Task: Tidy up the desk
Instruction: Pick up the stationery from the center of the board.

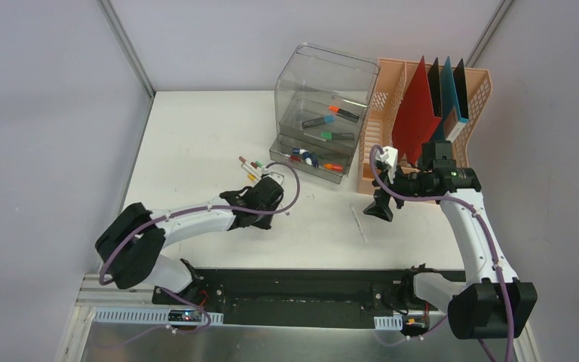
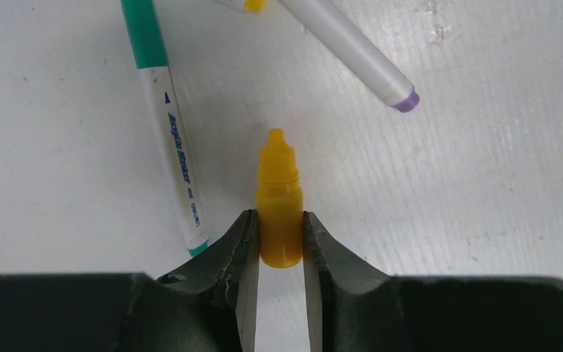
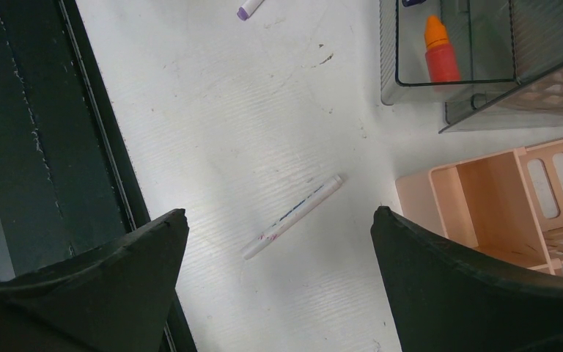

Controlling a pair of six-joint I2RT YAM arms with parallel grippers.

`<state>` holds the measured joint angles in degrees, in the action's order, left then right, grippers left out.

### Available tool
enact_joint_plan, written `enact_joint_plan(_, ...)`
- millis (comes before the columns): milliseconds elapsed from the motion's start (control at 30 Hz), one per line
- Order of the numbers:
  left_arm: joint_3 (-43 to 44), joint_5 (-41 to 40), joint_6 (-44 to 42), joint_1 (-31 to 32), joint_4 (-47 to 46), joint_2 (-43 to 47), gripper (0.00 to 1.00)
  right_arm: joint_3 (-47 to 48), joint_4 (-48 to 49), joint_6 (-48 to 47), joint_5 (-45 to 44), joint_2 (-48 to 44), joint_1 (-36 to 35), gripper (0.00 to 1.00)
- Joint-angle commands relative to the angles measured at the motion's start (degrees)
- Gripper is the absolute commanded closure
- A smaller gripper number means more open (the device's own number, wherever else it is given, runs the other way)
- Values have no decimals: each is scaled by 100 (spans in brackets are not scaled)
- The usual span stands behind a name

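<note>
Several markers and bottles lie in the clear drawer organizer (image 1: pixel 324 113), upper centre; folders stand in the peach file rack (image 1: pixel 392 90). Left gripper (image 2: pixel 280 242) is clamped on a small yellow dropper bottle (image 2: pixel 278 198), centre-left on the desk (image 1: pixel 196 136). Right gripper (image 3: pixel 280 213) is spread wide, holding nothing, above a loose white pen (image 3: pixel 293 216). Green-capped marker (image 2: pixel 168 125) also lies loose. Roughly half done, I judge.

White desk (image 1: pixel 196 136), black front rail (image 1: pixel 301 290). Yellow-orange dropper bottle (image 2: pixel 279 205). Marker (image 2: pixel 168 139): green cap, white barrel, blue lettering. Second marker (image 2: pixel 352 51): white, purple tip. Peach lattice file rack (image 1: pixel 373 136). Red folder (image 1: pixel 415 113), black folder (image 1: pixel 434 83), teal folder (image 1: pixel 447 87). Clear grey-tinted organizer (image 1: pixel 324 68). White pen (image 3: pixel 293 216), blue and red print.
</note>
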<state>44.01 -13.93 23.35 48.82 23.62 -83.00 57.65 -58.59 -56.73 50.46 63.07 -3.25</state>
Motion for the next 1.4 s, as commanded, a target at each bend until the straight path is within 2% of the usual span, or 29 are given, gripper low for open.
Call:
enact_joint_plan(0, -471, 377, -38, 58, -899, 837, 100, 62, 40, -172, 170, -124, -16, 1)
enact_joint_plan(200, -1234, 939, -172, 37, -2388, 1831, 100, 54, 52, -183, 162, -152, -17, 1)
enact_joint_plan(333, -1539, 1348, -235, 0, -3583, 2105, 100, 37, 57, -189, 166, -171, -12, 1)
enact_joint_plan(500, -1210, 2104, -52, -269, -4435, 1769, 100, -14, 103, -219, 164, -181, -15, 1)
enact_joint_plan(733, -303, 3227, 591, -715, -5233, 749, 100, -67, 119, -280, 175, -222, -23, 1)
enact_joint_plan(833, 75, 3266, 942, -802, -5350, 363, 100, -95, 149, -301, 145, -263, -27, 1)
enact_joint_plan(967, 477, 2680, 1700, -858, -5327, -118, 100, -135, 191, -317, 94, -311, -20, 1)
enact_joint_plan(1100, 1000, 1797, 2806, -867, -4620, -571, 100, -153, 195, -346, 70, -330, -26, 1)
enact_joint_plan(1267, 1757, 1422, 3584, -865, -3608, -1076, 100, -157, 202, -365, 50, -368, -23, 1)
enact_joint_plan(1300, 1851, 1462, 3618, -865, -3585, -1174, 96, -157, 200, -365, 45, -378, -26, 1)
enact_joint_plan(1367, 2021, 1611, 3611, -865, -3605, -1368, 81, -162, 212, -365, 32, -398, -25, 1)
